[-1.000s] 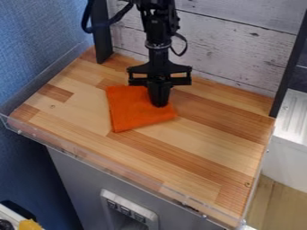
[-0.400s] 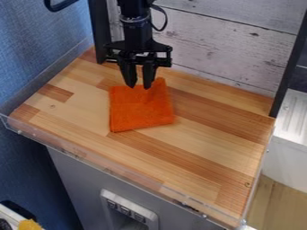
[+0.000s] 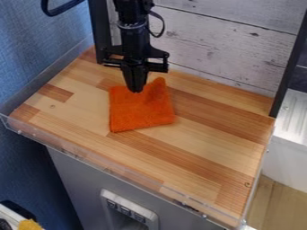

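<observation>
Camera view has the gripper pointing down, fingers pretty much pressed together, tips right at the far edge of the folded orange cloth. Can't tell if they've pinched any fabric. The cloth sits mostly nearer than the fingers, lying fairly flat since the wooden table carries it.
</observation>
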Robot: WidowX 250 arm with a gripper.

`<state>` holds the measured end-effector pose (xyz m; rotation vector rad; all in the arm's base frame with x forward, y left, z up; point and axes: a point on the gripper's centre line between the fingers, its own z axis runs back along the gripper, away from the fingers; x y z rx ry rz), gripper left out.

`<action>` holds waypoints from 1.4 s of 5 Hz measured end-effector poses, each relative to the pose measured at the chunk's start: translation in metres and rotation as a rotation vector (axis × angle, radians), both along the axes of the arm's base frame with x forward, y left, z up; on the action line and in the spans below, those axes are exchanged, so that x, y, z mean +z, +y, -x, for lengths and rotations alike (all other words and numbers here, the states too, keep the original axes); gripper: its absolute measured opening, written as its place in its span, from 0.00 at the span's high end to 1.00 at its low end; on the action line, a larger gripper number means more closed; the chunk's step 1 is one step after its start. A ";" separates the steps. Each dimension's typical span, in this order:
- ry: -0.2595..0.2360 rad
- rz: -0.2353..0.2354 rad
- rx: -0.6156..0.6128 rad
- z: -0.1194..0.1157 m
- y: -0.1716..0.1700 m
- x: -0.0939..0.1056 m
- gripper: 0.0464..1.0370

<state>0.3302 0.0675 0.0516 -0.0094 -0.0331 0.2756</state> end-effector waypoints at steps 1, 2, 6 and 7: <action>-0.031 -0.021 0.044 -0.005 0.003 -0.001 0.99; -0.016 -0.032 0.092 -0.005 0.004 -0.010 0.99; 0.065 -0.028 0.213 -0.007 -0.021 -0.039 0.96; 0.066 -0.016 0.166 -0.007 -0.022 -0.039 0.81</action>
